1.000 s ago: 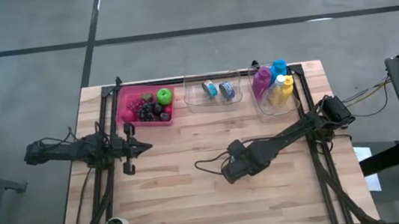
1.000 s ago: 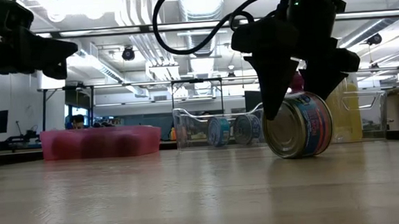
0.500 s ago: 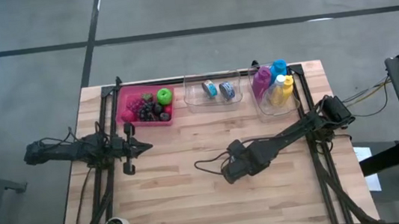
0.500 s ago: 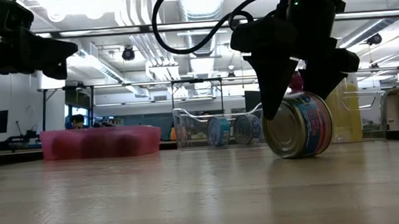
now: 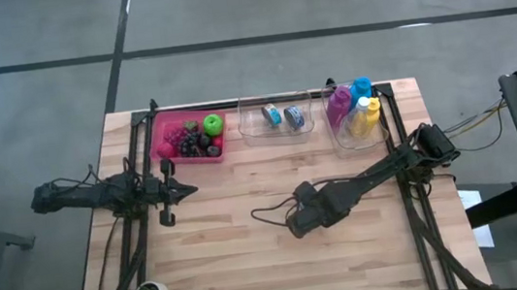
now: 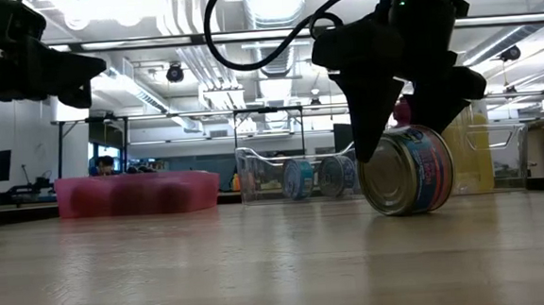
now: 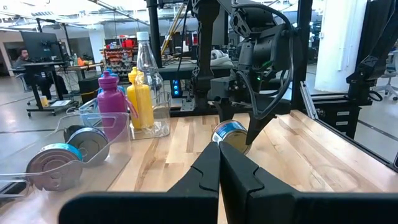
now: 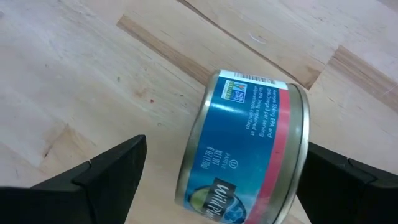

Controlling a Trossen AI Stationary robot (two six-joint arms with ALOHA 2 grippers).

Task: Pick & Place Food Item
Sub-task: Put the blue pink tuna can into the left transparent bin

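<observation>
The tuna can (image 8: 249,149) lies on its side mid-bench (image 5: 243,264), between my right hand's (image 6: 405,130) spread fingers, not yet gripped. Lifting and placing remain. My left hand (image 7: 219,174), fingers together, waits near the bench's left edge.

overhead looks down; low camera level, close; only the low one shows can (image 6: 407,171) (on edge).

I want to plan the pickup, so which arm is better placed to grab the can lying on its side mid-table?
The right. Its pincer is open and straddles the can, one finger on either side. The left pincer is shut, waiting near the table's left edge, far from it.
</observation>
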